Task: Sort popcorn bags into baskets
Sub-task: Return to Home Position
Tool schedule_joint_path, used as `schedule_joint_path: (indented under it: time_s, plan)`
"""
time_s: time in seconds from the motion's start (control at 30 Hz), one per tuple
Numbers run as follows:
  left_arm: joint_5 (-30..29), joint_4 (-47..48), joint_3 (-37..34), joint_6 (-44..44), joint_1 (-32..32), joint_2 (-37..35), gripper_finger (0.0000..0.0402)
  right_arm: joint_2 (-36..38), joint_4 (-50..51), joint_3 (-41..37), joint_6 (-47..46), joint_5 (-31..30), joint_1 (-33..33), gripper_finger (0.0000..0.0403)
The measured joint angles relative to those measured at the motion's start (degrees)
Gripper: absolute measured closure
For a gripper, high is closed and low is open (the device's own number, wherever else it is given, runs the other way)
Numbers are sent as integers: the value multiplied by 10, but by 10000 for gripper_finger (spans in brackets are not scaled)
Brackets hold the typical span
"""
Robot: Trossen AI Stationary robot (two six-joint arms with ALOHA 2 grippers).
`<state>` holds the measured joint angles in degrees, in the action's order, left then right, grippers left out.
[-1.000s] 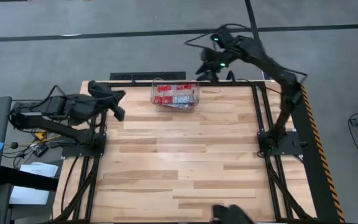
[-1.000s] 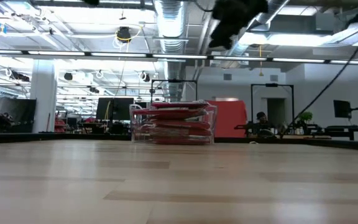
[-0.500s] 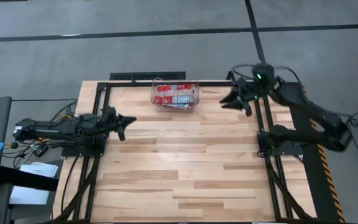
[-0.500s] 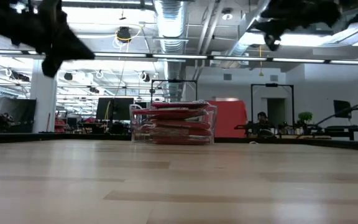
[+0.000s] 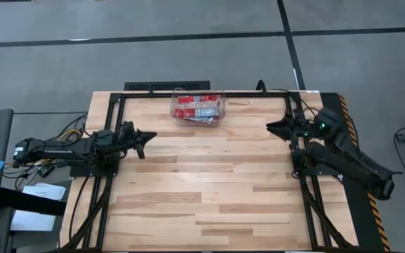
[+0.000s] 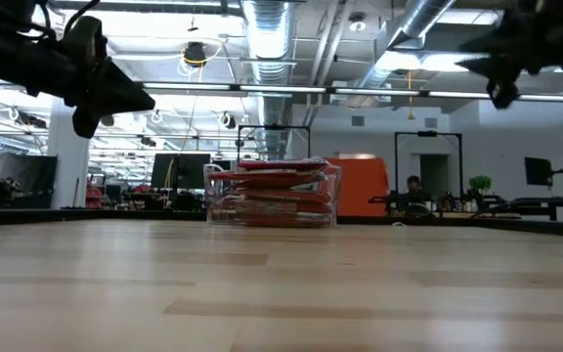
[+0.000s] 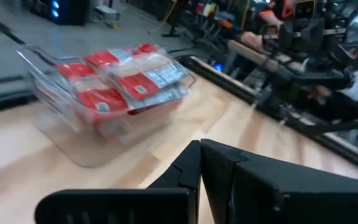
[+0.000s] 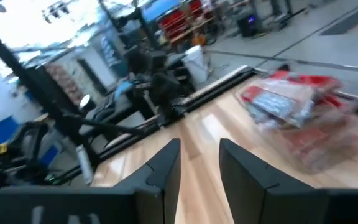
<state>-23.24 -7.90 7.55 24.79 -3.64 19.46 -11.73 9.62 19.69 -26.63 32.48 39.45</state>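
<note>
Red popcorn bags [image 5: 197,107] fill the clear tub [image 6: 211,205] to its rim, well apart from the pressed-together left gripper [image 5: 146,135] and spread right gripper [image 5: 274,126]; any low sweep could spill them.

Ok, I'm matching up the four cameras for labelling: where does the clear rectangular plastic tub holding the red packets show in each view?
High view: the clear plastic tub is at top centre, near the far edge of the wooden table.
Low view: tub in mid-picture, far across the table.
Left wrist view: tub in the picture's upper left.
Right wrist view: tub on the picture's right.
Shared landmark: the red popcorn packets stacked inside it.
</note>
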Motion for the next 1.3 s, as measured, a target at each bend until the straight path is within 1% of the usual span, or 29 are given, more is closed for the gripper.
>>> schedule_joint_path:
  time_s: [0.1,0.13,0.2,0.27,0.3,0.37,0.43,0.5,0.57,0.63,0.67,0.73,1.07,1.3]
  plan:
    - [-9,9,0,-27,0,0,401,64,0,-49,-28,-64,-33,271]
    - [-9,12,0,-30,0,1,401,84,-9,-64,-37,-78,-45,271]
    - [-11,12,0,-31,0,14,401,118,-42,-98,-43,-87,-72,270]
    - [-13,1,-7,-31,0,30,401,114,-103,-138,-44,-97,-100,267]
    - [-14,-13,-16,-31,0,40,401,114,-133,-159,-44,-114,-114,266]
    - [-17,-62,-40,-22,0,61,401,114,-192,-193,-35,-165,-142,262]
    - [-30,-110,-68,-2,0,77,401,113,-155,-191,-14,-228,-167,260]
    - [-51,-111,-69,8,0,90,402,108,-126,-191,12,-301,-188,257]
    - [-68,-105,-69,-18,0,94,401,111,-126,-191,33,-365,-205,255]
    - [-84,-112,-69,-53,1,94,401,110,-130,-191,45,-413,-215,253]
    - [-92,-114,-69,-61,1,94,401,110,-129,-191,46,-426,-217,253]
    - [-105,-113,-69,-62,0,94,402,110,-126,-191,46,-438,-218,252]
    - [-102,-101,-69,-67,1,94,402,110,-121,-190,46,-440,-218,265]
    - [-102,-49,-69,-67,1,94,402,110,-120,-190,46,-440,-218,270]
